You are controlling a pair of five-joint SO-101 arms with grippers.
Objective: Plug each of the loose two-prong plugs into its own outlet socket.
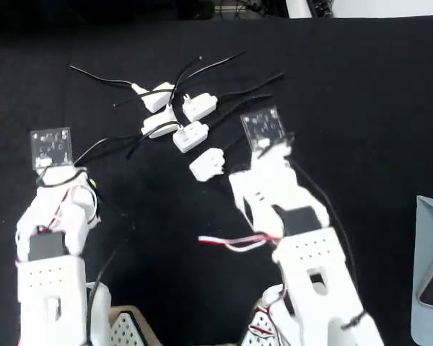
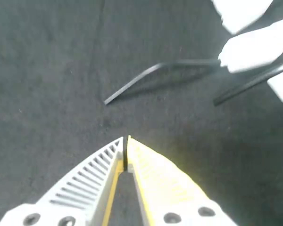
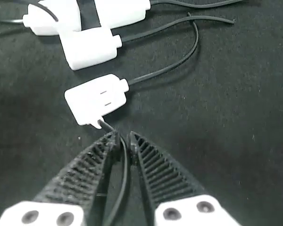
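One black, felt-like cloth point(image 1: 361, 108) covers the whole table, matte and flecked with lint up close. Beyond its far edge a pale surface point(image 1: 390, 7) and some dark cables show. A grey-blue container point(image 1: 422, 238) stands at the right edge of the high view. Five white plug and socket pieces point(image 1: 190, 135) lie bunched in the middle of the far half, some of them touching. Each is a small plastic block with rounded corners, trailing a thin black cord point(image 1: 94, 76).

The left arm point(image 1: 50, 274), of white printed plastic, stands at the near left. It points away from its base over bare cloth, well apart from the bunch. The left gripper point(image 2: 126, 140) has its two tapering fingers pressed together tip to tip, holding nothing. One finger is white with ribbed slots, the other yellowish. A loose cord end point(image 2: 132, 84) lies on the cloth ahead of it.

The right arm point(image 1: 289, 216), also white, reaches toward the bunch. The right gripper point(image 3: 123, 138) has black ribbed fingers that stand slightly apart, with a thin black wire point(image 3: 124, 174) running lengthwise along the slit between them. Just ahead of the tips lies an outlet socket point(image 3: 96, 100), a flat white block with two slots in its upper face. A cord leaves one end of the block, which is the piece of the bunch nearest this arm.
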